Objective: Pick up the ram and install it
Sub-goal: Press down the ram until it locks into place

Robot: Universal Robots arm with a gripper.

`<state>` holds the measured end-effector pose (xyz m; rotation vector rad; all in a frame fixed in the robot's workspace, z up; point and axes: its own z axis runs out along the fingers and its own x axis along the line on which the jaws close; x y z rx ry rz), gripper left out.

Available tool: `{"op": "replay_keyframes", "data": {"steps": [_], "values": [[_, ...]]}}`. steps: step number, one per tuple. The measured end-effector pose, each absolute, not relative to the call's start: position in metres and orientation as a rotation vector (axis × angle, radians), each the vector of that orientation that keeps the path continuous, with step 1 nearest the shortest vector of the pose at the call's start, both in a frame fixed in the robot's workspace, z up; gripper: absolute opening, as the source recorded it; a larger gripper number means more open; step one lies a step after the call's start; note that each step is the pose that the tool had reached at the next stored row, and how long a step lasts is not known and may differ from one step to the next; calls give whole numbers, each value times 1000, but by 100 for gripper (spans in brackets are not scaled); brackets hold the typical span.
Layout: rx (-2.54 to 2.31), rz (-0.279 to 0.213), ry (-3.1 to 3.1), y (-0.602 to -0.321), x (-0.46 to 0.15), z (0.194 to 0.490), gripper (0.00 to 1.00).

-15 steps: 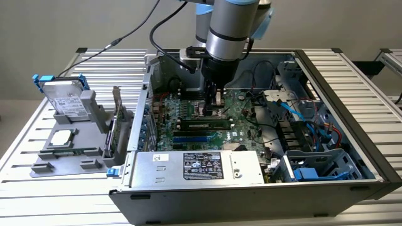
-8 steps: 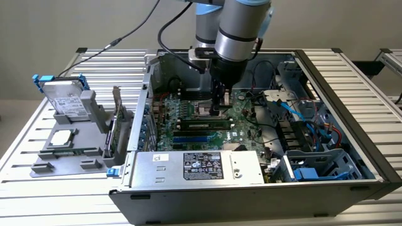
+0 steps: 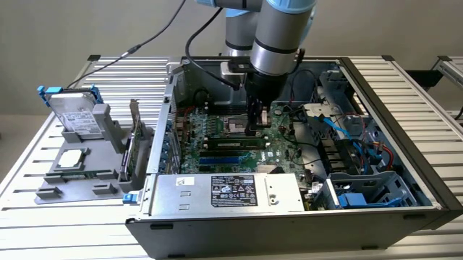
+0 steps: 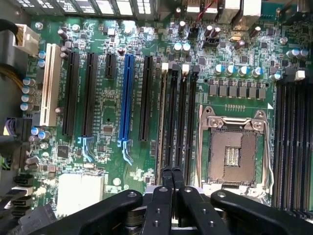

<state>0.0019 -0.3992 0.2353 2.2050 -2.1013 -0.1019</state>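
A ram, a long green stick with black chips, stands on edge in a memory slot of the motherboard inside the open computer case. My gripper hangs straight down over the end of that stick on the exterior view's right, just above it. In the wrist view its black fingers are pressed together with nothing visible between them. There the gripper hovers over the row of black memory slots, where the ram shows as a thin edge beside the CPU socket.
A power supply fills the case's near side, and cables and drive bays crowd the exterior view's right. Outside on the left, a grey fixture holds a hard drive, an upright card and a thin green strip.
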Motion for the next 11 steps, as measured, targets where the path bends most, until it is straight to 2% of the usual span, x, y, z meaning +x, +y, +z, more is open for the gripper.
{"op": "replay_keyframes", "data": {"steps": [11], "values": [[2203,-101,-2103,-400,8,234,10]]}}
